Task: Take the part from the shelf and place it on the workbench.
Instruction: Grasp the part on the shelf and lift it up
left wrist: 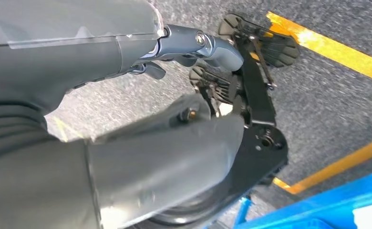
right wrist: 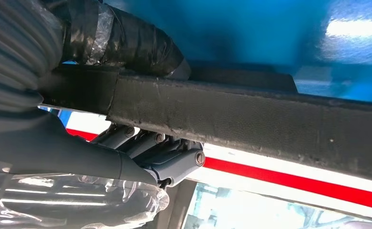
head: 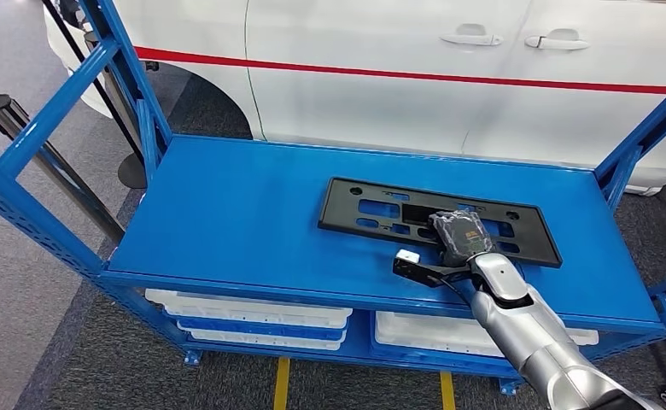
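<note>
The part is a flat black plastic plate with cut-outs, held just above the top board of the blue shelf, right of middle. My right hand sits on its near edge, towards the right end. In the right wrist view the part's edge runs between the taped thumb on one face and the fingers on the other, so my right hand grips it. My left hand hangs over the grey floor, fingers apart, holding nothing.
Blue uprights frame the shelf at both ends. White bins lie on the level below. A white car with a red stripe stands close behind the shelf. A dark post leans at the left. Yellow lines mark the floor.
</note>
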